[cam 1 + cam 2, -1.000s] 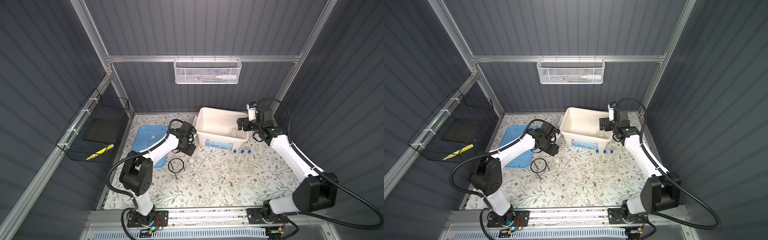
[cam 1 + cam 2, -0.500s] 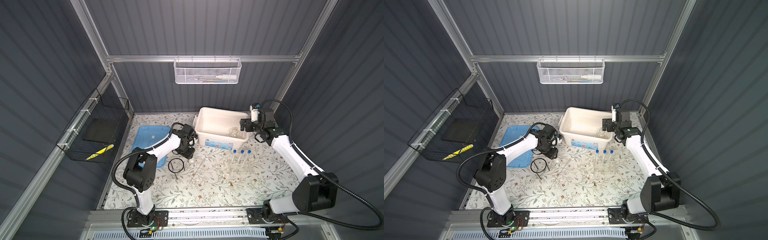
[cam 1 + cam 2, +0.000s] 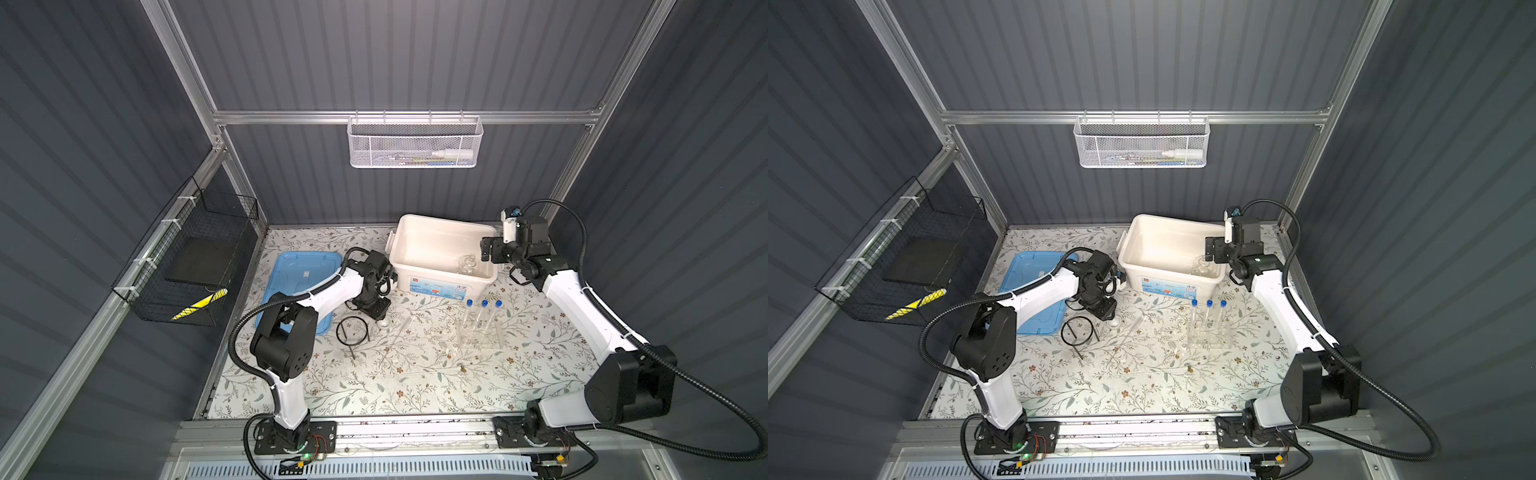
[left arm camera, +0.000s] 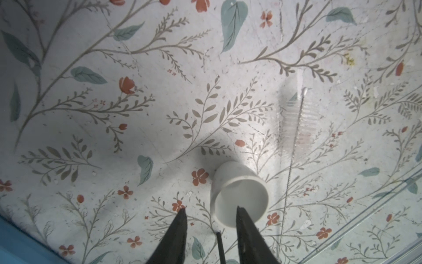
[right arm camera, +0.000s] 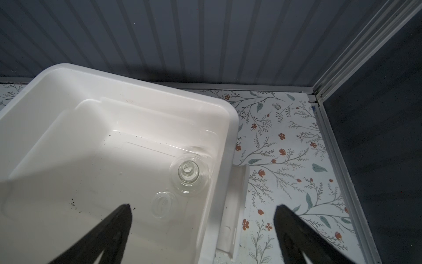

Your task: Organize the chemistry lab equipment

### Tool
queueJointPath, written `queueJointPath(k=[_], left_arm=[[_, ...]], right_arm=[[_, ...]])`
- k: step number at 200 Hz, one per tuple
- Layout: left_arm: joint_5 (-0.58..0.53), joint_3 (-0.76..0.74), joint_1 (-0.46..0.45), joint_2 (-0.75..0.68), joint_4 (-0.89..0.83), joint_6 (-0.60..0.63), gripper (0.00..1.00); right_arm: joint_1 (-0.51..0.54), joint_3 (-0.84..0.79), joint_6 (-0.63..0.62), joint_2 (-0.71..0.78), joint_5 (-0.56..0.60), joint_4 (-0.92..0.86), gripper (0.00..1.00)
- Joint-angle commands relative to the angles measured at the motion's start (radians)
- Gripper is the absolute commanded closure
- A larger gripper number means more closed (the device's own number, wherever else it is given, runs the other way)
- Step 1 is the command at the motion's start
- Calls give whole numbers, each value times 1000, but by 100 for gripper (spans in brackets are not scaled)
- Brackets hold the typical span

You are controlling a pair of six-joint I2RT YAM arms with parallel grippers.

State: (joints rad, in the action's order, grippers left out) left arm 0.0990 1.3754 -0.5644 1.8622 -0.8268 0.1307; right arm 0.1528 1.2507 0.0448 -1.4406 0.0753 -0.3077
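Observation:
A tiny white dish (image 4: 239, 196) stands on the floral mat beside the black wire tripod (image 3: 352, 331). My left gripper (image 4: 210, 209) is low over the dish (image 3: 384, 322), open narrowly; one finger shows over its mouth, the other stands off its outer wall. My right gripper (image 5: 203, 208) hangs wide open and empty above the right rim of the white bin (image 3: 444, 282). A clear flask (image 5: 189, 173) and a clear beaker (image 5: 163, 203) are inside the bin. Three blue-capped test tubes (image 3: 484, 313) stand in the clear rack (image 3: 478, 338). A thin bristled rod (image 4: 294, 121) lies by the dish.
A blue lid (image 3: 299, 270) lies left of my left arm. A black wire basket (image 3: 187, 257) hangs on the left wall and a white mesh basket (image 3: 415, 143) on the back rail. A thin black bar (image 4: 220, 246) runs between my left fingers.
My left gripper has come forward and down onto the white dish, and its jaws have narrowed. The right gripper has stayed wide open over the bin's right side.

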Motion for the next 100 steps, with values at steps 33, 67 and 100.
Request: queueJointPath(k=[33, 67, 100], left_arm=[[27, 5, -13, 32, -24, 26, 67], [24, 8, -15, 49, -24, 27, 71], [15, 11, -18, 63, -28, 21, 75]], right_arm=[[-6, -10, 13, 18, 8, -12, 1], [-7, -11, 15, 19, 9, -12, 1], [-7, -9, 12, 19, 11, -13, 1]])
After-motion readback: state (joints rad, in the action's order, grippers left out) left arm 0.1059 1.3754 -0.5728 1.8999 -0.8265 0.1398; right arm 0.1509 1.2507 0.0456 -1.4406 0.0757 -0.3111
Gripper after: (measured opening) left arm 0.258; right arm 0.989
